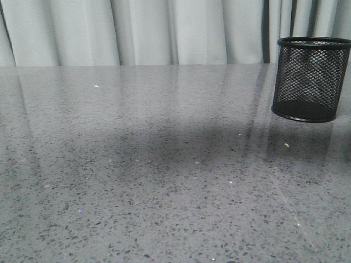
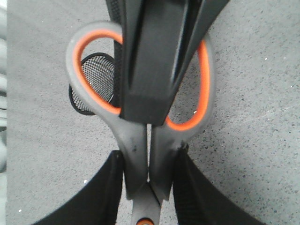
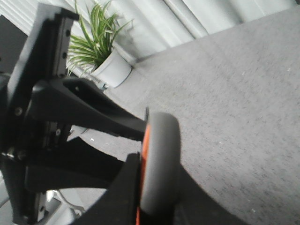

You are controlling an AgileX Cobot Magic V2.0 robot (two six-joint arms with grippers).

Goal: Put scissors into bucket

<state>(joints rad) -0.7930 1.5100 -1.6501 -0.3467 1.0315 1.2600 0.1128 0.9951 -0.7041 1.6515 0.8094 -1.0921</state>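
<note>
The scissors [image 2: 140, 145] hang high over the table, held by both grippers. My left gripper [image 2: 149, 187] is shut on the grey handle shanks just above the pivot screw. My right gripper [image 3: 157, 197] is shut on a grey handle loop lined with orange [image 3: 159, 154]; in the left wrist view it [image 2: 145, 110] crosses the two loops. The blades are out of view. The bucket [image 1: 311, 79], a black wire-mesh cup, stands upright at the table's far right. In the left wrist view the bucket [image 2: 93, 84] lies below, seen through the loop. Neither gripper shows in the front view.
The grey speckled table [image 1: 164, 164] fills the front view, with pale curtains [image 1: 137, 27] behind it. A potted plant [image 3: 103, 51] stands beyond the table in the right wrist view. The left arm's black body [image 3: 51, 117] is close beside the right gripper.
</note>
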